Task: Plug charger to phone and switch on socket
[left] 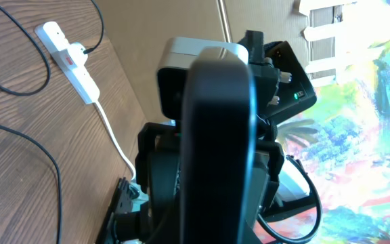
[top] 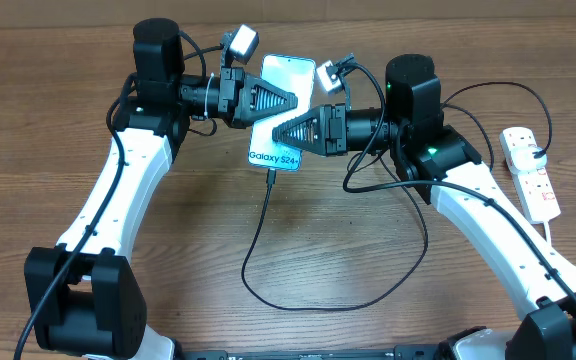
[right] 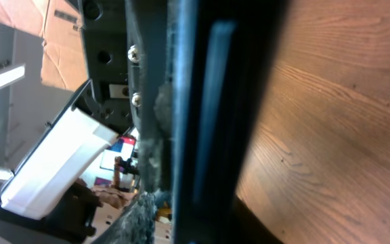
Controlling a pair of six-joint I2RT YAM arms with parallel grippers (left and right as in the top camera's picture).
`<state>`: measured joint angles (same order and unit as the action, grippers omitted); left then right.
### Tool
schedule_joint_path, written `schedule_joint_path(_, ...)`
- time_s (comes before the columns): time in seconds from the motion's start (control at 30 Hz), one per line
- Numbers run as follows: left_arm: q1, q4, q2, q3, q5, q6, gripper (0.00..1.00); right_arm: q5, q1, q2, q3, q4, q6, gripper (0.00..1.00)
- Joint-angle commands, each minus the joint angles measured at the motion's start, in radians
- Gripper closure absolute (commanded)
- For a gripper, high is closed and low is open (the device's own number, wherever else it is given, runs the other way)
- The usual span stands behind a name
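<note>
Overhead, I see the left hand clamped shut on the phone at upper centre; the right hand lies across its screen, its opening I cannot tell; the charger loops below on the tabletop; the socket sits far right.
</note>
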<state>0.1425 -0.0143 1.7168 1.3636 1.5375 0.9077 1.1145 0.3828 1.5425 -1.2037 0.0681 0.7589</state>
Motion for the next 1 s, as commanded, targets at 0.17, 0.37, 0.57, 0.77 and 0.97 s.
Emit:
schedule_joint_path(0.17,0.015,0.004,-0.013,0.002,0.014,-0.023,0.96,-0.004,0.014,-0.013,-0.020,-0.006,-0.008,0.96)
schedule_joint_path(0.37,0.015,0.004,-0.013,0.002,-0.030,-0.050,0.67,-0.015,0.014,-0.013,-0.020,-0.006,-0.007,0.96)
schedule_joint_path(0.57,0.013,0.003,-0.012,0.002,-0.132,-0.114,0.00,-0.015,0.014,-0.013,-0.020,-0.006,-0.008,0.96)
schedule_joint_path(0.77,0.007,-0.075,-0.005,0.002,-0.345,-0.199,0.00,-0.077,0.014,-0.011,-0.020,0.092,-0.053,0.96)
schedule_joint_path(0.97,-0.016,-0.267,-0.004,0.002,-0.496,-0.286,0.00,-0.381,0.014,-0.011,-0.020,0.387,-0.202,0.96)
